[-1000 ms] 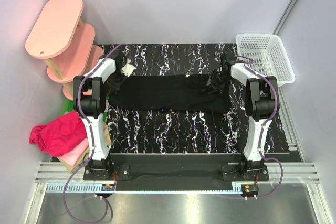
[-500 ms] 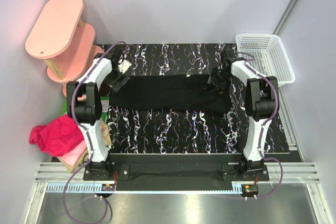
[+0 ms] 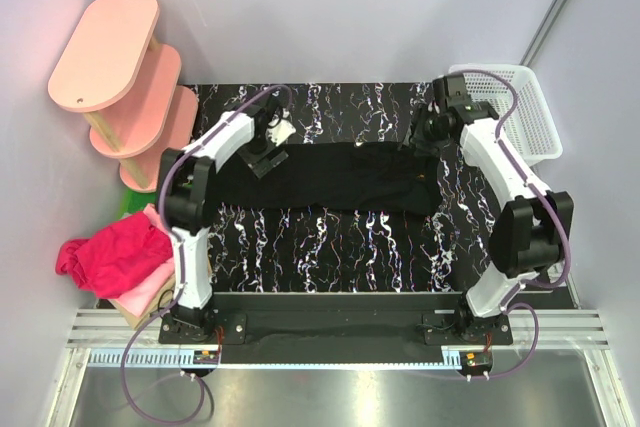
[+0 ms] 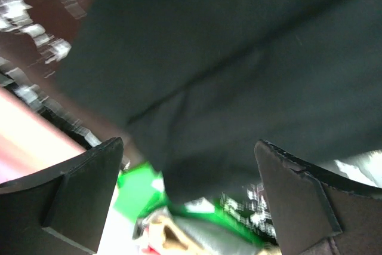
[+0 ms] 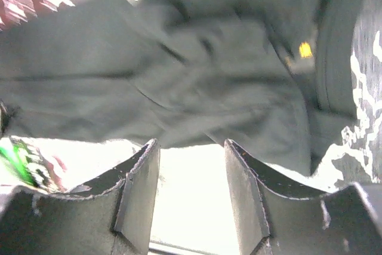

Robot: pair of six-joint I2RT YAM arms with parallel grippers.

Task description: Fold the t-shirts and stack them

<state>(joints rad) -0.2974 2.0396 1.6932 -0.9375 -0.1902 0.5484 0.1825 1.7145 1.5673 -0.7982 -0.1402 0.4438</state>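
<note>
A black t-shirt (image 3: 335, 177) lies as a long folded band across the marbled table (image 3: 330, 247). My left gripper (image 3: 264, 155) hovers over the band's left end, jaws wide open; in the left wrist view both fingers (image 4: 77, 195) frame dark cloth (image 4: 239, 76) with nothing between them. At the band's right end, my right gripper (image 3: 423, 139) is open too. The right wrist view shows its gap (image 5: 191, 144) empty, with the rumpled shirt (image 5: 179, 70) just beyond the fingertips. More t-shirts sit off the table's left edge: a magenta one (image 3: 115, 252) on pink and tan ones (image 3: 150, 292).
A white mesh basket (image 3: 520, 107) stands at the back right corner. A pink tiered shelf (image 3: 120, 67) rises at the back left. A green packet (image 4: 140, 186) lies by the table's left edge. Grey walls close in on three sides.
My left gripper has opened wide, let go of the shirt's left end and shifted right over the cloth. My right gripper has opened further; that arm's elbow has swung out to the right.
</note>
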